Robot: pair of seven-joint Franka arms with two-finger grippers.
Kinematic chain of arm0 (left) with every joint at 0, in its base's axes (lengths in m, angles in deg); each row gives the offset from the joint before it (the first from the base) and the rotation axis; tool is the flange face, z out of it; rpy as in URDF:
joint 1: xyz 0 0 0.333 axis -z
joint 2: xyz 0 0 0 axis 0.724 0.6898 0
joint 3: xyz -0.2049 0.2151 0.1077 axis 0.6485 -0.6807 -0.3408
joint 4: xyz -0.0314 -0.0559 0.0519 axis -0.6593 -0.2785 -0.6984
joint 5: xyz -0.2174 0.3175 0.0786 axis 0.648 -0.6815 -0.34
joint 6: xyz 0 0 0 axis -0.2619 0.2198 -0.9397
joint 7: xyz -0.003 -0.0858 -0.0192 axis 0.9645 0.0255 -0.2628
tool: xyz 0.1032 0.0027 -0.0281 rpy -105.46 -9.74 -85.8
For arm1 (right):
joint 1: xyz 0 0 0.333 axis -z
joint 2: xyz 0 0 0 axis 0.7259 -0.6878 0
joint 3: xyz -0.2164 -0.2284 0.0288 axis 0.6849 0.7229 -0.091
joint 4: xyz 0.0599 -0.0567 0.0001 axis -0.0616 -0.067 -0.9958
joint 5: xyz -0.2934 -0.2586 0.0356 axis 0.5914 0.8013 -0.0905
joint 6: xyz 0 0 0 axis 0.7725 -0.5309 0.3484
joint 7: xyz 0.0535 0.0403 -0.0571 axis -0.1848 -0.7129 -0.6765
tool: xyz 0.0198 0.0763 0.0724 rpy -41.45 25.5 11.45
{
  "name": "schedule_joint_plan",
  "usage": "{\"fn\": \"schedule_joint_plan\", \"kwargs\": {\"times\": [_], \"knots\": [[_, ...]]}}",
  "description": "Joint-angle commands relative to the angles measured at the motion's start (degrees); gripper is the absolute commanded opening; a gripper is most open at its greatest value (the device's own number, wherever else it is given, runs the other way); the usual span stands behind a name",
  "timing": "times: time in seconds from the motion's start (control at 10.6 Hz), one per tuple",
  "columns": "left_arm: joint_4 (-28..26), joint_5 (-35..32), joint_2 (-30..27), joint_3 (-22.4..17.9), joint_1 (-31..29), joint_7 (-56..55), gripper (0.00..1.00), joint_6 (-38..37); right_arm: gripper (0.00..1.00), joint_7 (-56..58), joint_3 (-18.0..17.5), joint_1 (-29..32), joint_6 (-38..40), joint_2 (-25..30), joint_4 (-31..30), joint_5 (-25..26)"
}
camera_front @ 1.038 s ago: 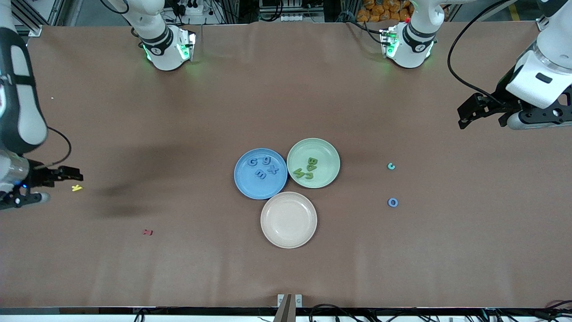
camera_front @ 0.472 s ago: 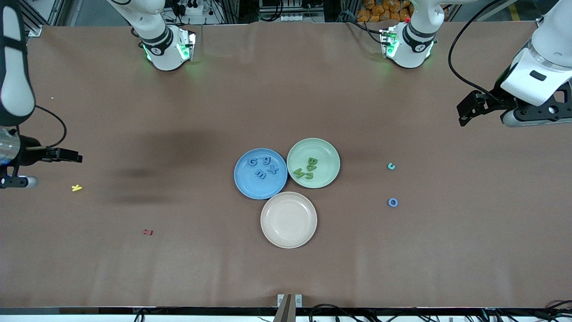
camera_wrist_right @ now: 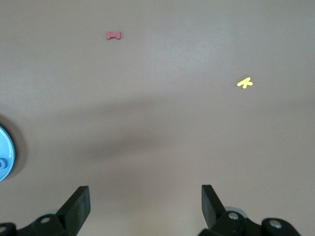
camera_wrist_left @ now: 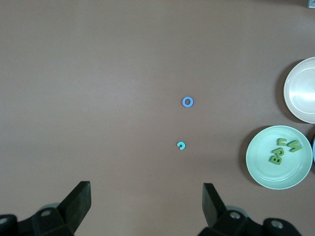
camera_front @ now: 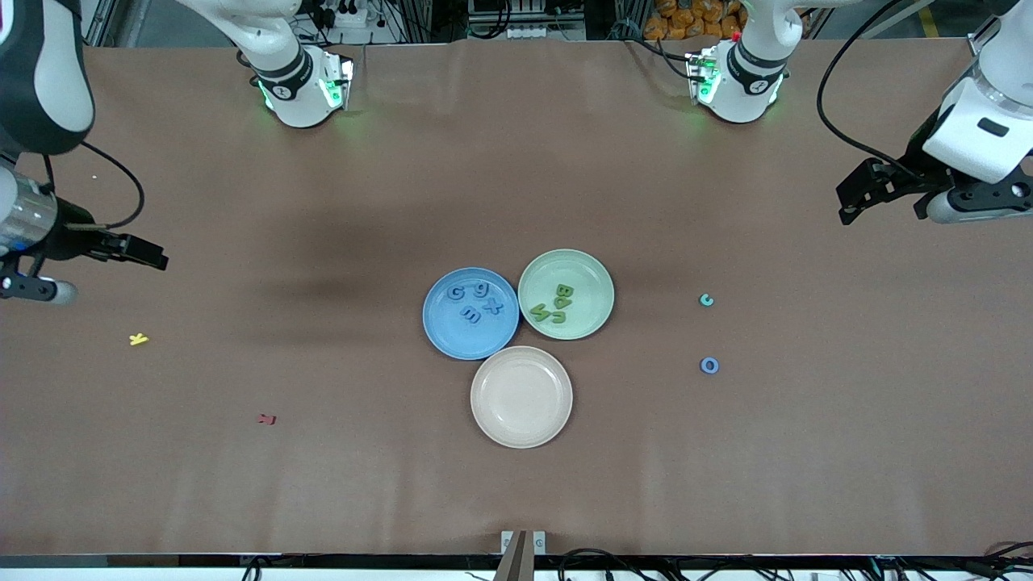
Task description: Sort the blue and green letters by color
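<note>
Blue and green letters (camera_front: 476,303) are mostly being kept on matching plates. Two loose letters (camera_front: 709,365) are lying under the empty, wide-open left end effector (camera_wrist_left: 146,196); the right end effector (camera_wrist_right: 145,196) is likewise being held apart.

From my station, both arms ran off the picture edges in the front view, so I saw only parts of them. In the left wrist view the blue plate (camera_wrist_left: 313,150) was cut to a sliver at the edge, and the cream plate (camera_wrist_left: 301,96) lost part of its rim there too. In the right wrist view only an arc of the blue plate (camera_wrist_right: 5,152) showed. The left gripper (camera_wrist_left: 146,206) and right gripper (camera_wrist_right: 145,209) were cropped at their bases in their own wrist views. I could read the teal letter (camera_front: 706,300), though small, as a c, and the red letter (camera_front: 266,419) as an I.
</note>
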Motion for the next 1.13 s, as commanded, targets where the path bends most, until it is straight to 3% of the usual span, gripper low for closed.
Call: {"fn": "schedule_joint_plan", "kwargs": {"times": [0.0, 1.04], "knots": [[-0.42, 1.07, -2.4, 0.05, 0.59, -0.28, 1.0, -1.75, 1.0, -0.1, 7.41, -8.26, 0.03, 3.95, 0.05, -1.41], [0.81, 1.6, -1.88, 0.49, 0.25, 0.59, 1.0, -1.84, 1.0, 0.43, 3.81, -8.36, 3.28, 4.22, 10.62, -1.41]]}}
